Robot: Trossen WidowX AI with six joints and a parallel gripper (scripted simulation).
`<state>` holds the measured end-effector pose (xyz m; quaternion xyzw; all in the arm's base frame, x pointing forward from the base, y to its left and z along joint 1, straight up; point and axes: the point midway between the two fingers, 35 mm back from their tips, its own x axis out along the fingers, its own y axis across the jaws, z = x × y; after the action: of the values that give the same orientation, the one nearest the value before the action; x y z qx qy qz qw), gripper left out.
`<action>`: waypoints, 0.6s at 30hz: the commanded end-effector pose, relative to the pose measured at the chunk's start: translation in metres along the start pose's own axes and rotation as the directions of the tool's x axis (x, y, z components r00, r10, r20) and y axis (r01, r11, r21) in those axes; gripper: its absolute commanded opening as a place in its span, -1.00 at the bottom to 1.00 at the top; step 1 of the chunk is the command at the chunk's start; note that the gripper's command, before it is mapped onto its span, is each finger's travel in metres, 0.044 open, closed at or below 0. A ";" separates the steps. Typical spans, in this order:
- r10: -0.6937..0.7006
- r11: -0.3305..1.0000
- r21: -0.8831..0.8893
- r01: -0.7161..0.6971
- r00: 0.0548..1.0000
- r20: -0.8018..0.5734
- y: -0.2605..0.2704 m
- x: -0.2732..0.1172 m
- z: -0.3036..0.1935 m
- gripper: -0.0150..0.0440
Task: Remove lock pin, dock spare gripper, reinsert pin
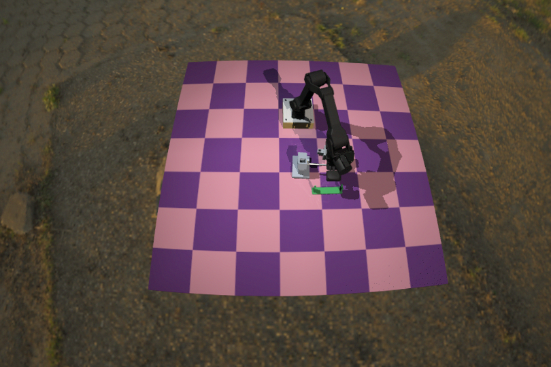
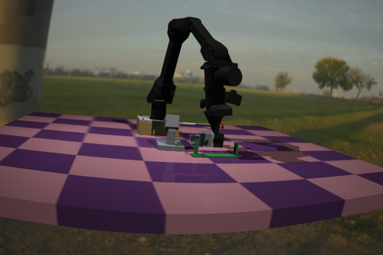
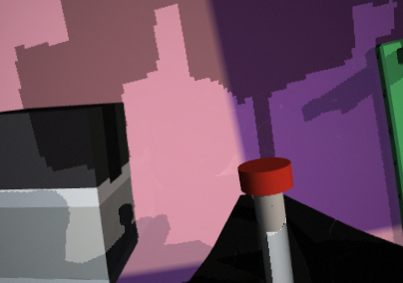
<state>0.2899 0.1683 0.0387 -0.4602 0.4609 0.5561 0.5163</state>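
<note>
The jaws (image 1: pixel 329 167) (image 2: pixel 215 132) are narrow and closed on the lock pin (image 1: pixel 317 164) (image 2: pixel 195 124) (image 3: pixel 279 256), gripping it close to its red head (image 2: pixel 222 126) (image 3: pixel 265 175), which sticks out just past the fingers on the right side. From there the pale shaft runs left, lying almost level above the desk (image 1: pixel 213 229) (image 2: pixel 197 193) (image 3: pixel 185 154), toward the upper block of the grey mount (image 1: pixel 301 166) (image 2: pixel 171 121). The shaft's left end reaches the mount's right side or stops right by it; whether the tip is inside the hole cannot be told from these views. The mount stands upright on its flat foot, with the square opening of the socket (image 1: pixel 303 160) facing up in the top view. Right of the mount and lower than the pin is the spare gripper (image 1: pixel 321 151) (image 2: pixel 205 138) (image 3: pixel 257 203), a grey body with a black end, undocked and partly hidden by the arm (image 1: pixel 331 115) (image 2: pixel 213 48) from above. The green cradle (image 1: pixel 326 190) (image 2: pixel 215 155) (image 3: pixel 391 92) lies on the near side of the jaws, its two short posts upright, apart from the mount. At the far side, the arm rises from its base (image 1: pixel 286 119) (image 2: pixel 143 127), bends high up, and comes down steeply with the jaws pointing at the desk.
</note>
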 end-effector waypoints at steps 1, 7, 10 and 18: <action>-0.004 1.000 0.004 0.004 1.000 0.008 -0.003 -0.003 0.005 -0.49; 0.002 1.000 0.005 -0.002 1.000 0.006 -0.003 -0.003 0.009 -0.49; 0.005 1.000 0.005 -0.005 1.000 0.006 -0.002 -0.003 0.010 -0.49; 0.012 1.000 0.006 -0.012 1.000 0.005 -0.003 -0.004 0.015 -0.49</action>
<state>0.2896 0.1787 0.0412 -0.4568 0.4659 0.5589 0.5117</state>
